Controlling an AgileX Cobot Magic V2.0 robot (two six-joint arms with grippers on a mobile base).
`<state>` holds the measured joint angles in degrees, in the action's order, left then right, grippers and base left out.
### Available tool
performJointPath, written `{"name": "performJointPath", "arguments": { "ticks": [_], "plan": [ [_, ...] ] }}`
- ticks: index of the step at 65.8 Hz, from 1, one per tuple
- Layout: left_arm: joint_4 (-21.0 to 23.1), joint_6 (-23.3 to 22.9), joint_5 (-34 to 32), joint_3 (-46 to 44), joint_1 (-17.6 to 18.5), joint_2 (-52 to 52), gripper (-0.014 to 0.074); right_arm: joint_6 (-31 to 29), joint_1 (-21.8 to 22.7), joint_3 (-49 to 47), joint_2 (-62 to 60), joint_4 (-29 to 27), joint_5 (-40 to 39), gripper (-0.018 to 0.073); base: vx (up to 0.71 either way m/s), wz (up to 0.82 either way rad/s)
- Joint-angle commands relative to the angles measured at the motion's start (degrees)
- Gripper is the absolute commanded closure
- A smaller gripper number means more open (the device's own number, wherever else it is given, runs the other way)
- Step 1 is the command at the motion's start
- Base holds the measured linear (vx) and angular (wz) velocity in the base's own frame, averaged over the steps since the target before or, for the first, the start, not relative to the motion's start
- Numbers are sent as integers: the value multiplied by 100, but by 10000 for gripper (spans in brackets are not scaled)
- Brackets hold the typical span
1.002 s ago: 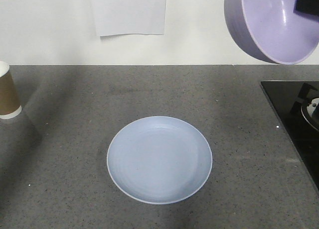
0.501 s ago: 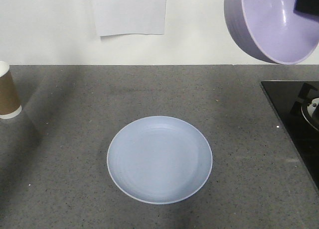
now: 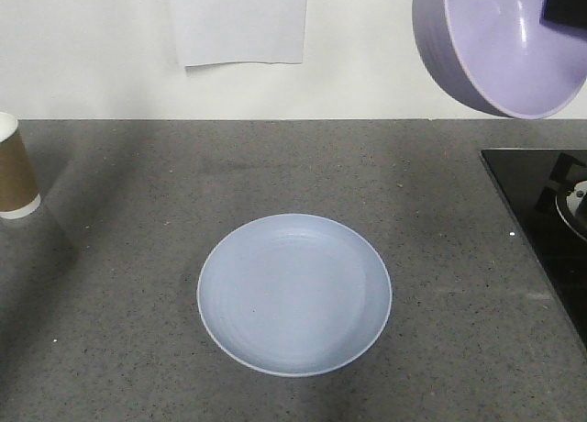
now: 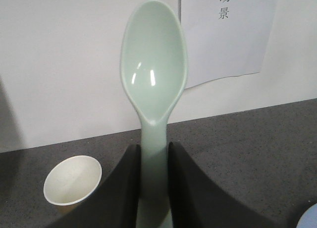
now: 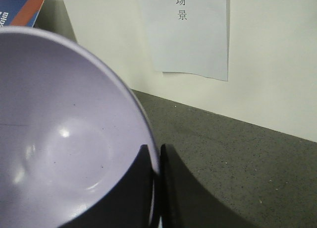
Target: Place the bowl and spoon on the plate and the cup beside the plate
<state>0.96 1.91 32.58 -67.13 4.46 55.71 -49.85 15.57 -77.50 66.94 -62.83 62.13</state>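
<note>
Pinching bowl [image 5: 64, 139] rim, right tool [image 5: 155, 158] closed; left tool [image 4: 153, 151] clamped on spoon [image 4: 153, 74] handle.

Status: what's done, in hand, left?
Nothing placed: round pale blue plastic plate sits bare. In hand: right end effector grips the lavender plastic bowl by its rim; left end effector holds the mint-green plastic spoon. Left: both onto plate, brown paper cup beside it.

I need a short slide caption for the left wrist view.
Left gripper holds the mint-green spoon upright; paper cup stands on the counter behind.
</note>
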Motion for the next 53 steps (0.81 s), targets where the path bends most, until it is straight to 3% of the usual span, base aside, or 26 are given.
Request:
{"name": "performJointPath", "arguments": {
  "ticks": [1, 53],
  "plan": [
    [23, -7, -440, -156, 22, -76, 603, -36, 12, -162, -117, -379, -229, 565, 0, 0],
    [23, -7, -440, -156, 22, -76, 603, -36, 12, -162, -117, -379, -229, 565, 0, 0]
  ]
}}
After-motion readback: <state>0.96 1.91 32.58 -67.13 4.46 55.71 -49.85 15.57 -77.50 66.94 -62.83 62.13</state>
